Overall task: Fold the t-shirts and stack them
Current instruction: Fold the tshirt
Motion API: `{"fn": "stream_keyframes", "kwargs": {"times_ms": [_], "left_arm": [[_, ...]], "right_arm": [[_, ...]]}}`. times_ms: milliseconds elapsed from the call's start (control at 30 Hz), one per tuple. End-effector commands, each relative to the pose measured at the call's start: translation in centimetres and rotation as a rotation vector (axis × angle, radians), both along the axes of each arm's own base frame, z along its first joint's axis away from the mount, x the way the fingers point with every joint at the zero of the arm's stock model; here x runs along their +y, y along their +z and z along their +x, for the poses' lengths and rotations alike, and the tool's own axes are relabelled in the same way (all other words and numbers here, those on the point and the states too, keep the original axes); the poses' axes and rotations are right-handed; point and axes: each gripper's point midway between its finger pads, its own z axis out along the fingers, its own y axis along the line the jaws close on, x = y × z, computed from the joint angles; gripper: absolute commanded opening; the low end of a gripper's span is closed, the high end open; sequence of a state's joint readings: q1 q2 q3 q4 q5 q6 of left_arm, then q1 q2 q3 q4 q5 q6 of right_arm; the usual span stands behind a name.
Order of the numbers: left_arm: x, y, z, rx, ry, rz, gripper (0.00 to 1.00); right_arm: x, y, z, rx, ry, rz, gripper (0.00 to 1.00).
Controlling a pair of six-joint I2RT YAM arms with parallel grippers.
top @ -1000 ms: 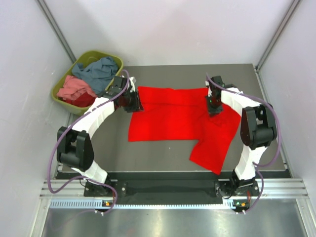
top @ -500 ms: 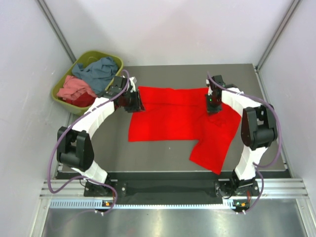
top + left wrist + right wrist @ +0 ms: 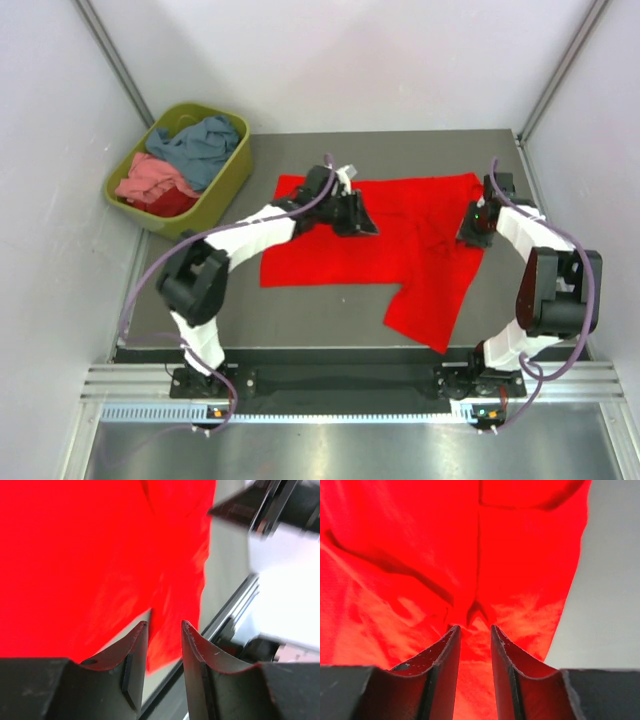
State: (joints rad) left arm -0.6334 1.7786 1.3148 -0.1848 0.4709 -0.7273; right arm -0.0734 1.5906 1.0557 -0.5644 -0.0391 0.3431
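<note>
Grey table (image 3: 325, 308), red t-shirt (image 3: 335, 258) spread flat

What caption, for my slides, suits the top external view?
Left arm and right arm reach onto a bright red t-shirt on the table; more t-shirts fill the olive-green tub.

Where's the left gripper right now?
Top view: the left gripper is over the middle of the red shirt, near its far edge, left of the right gripper at the shirt's right edge.

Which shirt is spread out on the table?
The bright red t-shirt; the blue-grey shirt, pink shirt and darker red shirt lie bunched in the green tub.
</note>
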Motion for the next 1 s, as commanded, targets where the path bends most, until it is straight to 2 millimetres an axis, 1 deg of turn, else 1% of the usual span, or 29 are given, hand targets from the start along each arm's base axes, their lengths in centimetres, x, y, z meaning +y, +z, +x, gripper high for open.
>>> {"fn": "stream_keyframes", "kwargs": {"times_ms": [0, 33, 67, 100, 133, 200, 233, 267, 300, 333, 367, 400, 433, 500, 533, 567, 667, 733, 967], "left_arm": [[-4.7, 2.5, 3.5, -0.052, 0.049, -0.192, 0.38], [-6.0, 0.6, 3.5, -0.029, 0.040, -0.183, 0.38], [-7.2, 1.2, 4.1, -0.047, 0.041, -0.213, 0.38], [-8.0, 0.8, 4.2, -0.044, 0.035, -0.220, 0.38], [-9.3, -0.5, 4.3, -0.031, 0.025, -0.217, 0.38], [-10.6, -1.3, 4.6, -0.030, 0.020, -0.234, 0.38], [-11.4, -2.6, 4.7, -0.017, 0.014, -0.230, 0.38], [-11.8, -3.0, 4.6, -0.012, 0.012, -0.237, 0.38], [-12.5, -3.9, 4.5, -0.009, 0.004, -0.242, 0.38], [-12.9, -3.8, 4.6, -0.016, -0.001, -0.253, 0.39], [-13.7, -4.4, 4.5, -0.024, -0.016, -0.262, 0.40], [-13.7, -4.4, 4.5, -0.024, -0.016, -0.262, 0.40], [-14.1, -5.0, 4.4, -0.026, -0.019, -0.259, 0.40], [-14.7, -5.2, 4.6, -0.035, -0.021, -0.259, 0.40], [-15.0, -6.2, 4.7, -0.029, -0.021, -0.249, 0.40], [-15.5, -5.9, 4.8, -0.038, -0.025, -0.258, 0.40], [-16.4, -6.4, 5.1, -0.045, -0.020, -0.264, 0.40], [-16.7, -7.5, 5.2, -0.027, -0.009, -0.248, 0.40], [-17.1, -9.6, 5.4, 0.008, 0.038, -0.225, 0.36]], "right_arm": [[0.0, 0.3, 0.8, -0.057, -0.005, 0.060, 0.32], [0.2, 0.3, 0.9, -0.060, 0.005, 0.076, 0.32], [0.3, 0.4, 1.1, -0.072, 0.017, 0.080, 0.32], [0.3, 0.4, 1.3, -0.078, 0.022, 0.083, 0.32], [0.4, 0.4, 1.4, -0.083, 0.029, 0.086, 0.33], [0.4, 0.3, 1.5, -0.090, 0.044, 0.085, 0.33], [0.5, 0.3, 1.6, -0.097, 0.054, 0.093, 0.33], [0.5, 0.1, 1.5, -0.093, 0.061, 0.091, 0.33], [0.5, -0.2, 1.4, -0.086, 0.064, 0.092, 0.33], [0.5, -0.5, 1.4, -0.083, 0.065, 0.091, 0.33], [0.4, -0.9, 1.3, -0.081, 0.071, 0.094, 0.34], [0.4, -1.0, 1.3, -0.078, 0.069, 0.095, 0.34], [0.4, -1.3, 1.2, -0.074, 0.071, 0.098, 0.34], [0.4, -1.6, 1.2, -0.073, 0.072, 0.098, 0.34], [0.4, -1.9, 1.1, -0.069, 0.072, 0.099, 0.34], [0.4, -2.1, 1.0, -0.066, 0.075, 0.098, 0.34], [0.4, -2.6, 0.9, -0.060, 0.080, 0.096, 0.33], [0.4, -2.8, 0.7, -0.056, 0.084, 0.094, 0.33], [0.2, -3.1, 0.5, -0.051, 0.081, 0.087, 0.33]]}}
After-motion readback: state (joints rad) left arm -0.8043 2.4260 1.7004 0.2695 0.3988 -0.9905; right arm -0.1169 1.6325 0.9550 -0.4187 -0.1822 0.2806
